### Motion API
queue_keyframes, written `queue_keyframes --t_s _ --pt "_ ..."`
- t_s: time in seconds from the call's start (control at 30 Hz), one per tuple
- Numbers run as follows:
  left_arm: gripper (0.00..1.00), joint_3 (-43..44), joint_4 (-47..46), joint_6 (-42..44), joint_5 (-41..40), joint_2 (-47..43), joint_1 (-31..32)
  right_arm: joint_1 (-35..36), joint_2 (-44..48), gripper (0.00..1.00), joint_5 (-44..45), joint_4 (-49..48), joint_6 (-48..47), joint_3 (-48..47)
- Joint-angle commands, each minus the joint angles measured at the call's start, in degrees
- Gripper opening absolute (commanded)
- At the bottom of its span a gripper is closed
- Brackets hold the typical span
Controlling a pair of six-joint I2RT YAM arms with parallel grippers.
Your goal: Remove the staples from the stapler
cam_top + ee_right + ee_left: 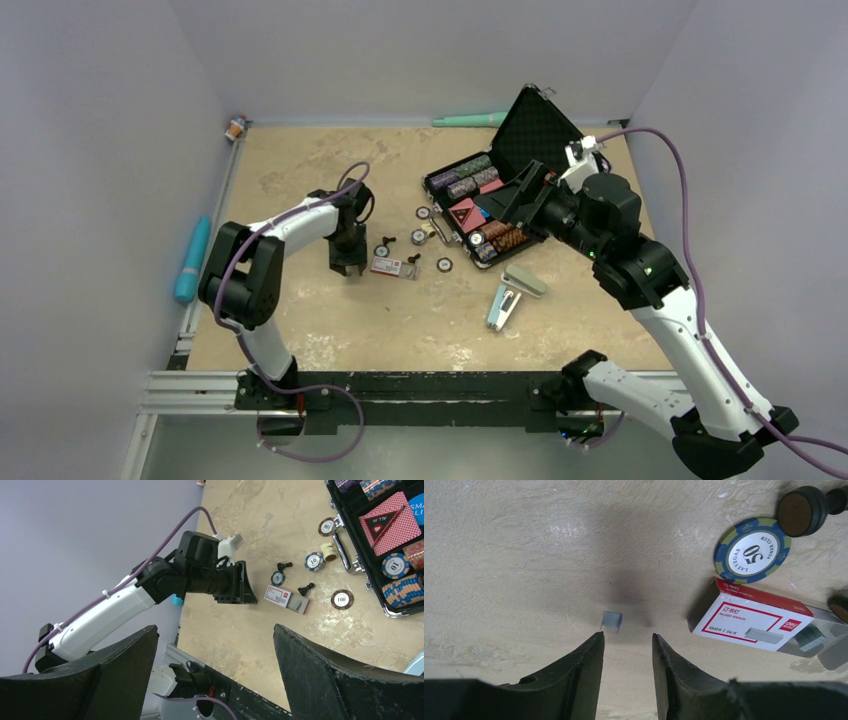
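Observation:
The light-blue stapler (508,297) lies swung open on the table at centre right, with its pale upper arm angled away from the blue base. A short grey strip of staples (612,621) lies on the table just beyond my left gripper's (627,635) fingertips. That gripper (348,268) is open and empty, pointing down close to the table. A red-and-white staple box (751,616) lies to its right, half slid open (393,267). My right gripper (215,630) is open and empty, raised above the table near the case (520,200).
An open black poker-chip case (500,190) stands at the back right. Loose chips (752,550) and dark chess pawns (801,502) lie around the staple box. A blue tube (192,258) lies off the table's left edge, and a green stick (470,120) at the back wall.

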State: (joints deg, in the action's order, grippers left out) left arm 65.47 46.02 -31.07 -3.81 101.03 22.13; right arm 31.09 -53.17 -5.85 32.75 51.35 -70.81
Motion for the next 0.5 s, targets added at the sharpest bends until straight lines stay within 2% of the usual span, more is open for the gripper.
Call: queue_keyframes --t_s 0.0,0.23,0.47 --pt "0.44 2.4 0.7 -1.3 0.3 1.9 -0.4 -0.1 1.4 0.90 -1.4 -1.8 -0.7 -1.8" --pt "0.41 2.3 -1.2 -1.2 1.3 4.3 -0.5 -0.1 1.7 0.90 -1.3 -1.1 -1.0 -1.9" --pt "0.28 1.9 -2.3 -1.1 1.2 4.9 -0.5 -0.1 0.7 0.90 -1.5 -0.9 -1.8 -2.7"
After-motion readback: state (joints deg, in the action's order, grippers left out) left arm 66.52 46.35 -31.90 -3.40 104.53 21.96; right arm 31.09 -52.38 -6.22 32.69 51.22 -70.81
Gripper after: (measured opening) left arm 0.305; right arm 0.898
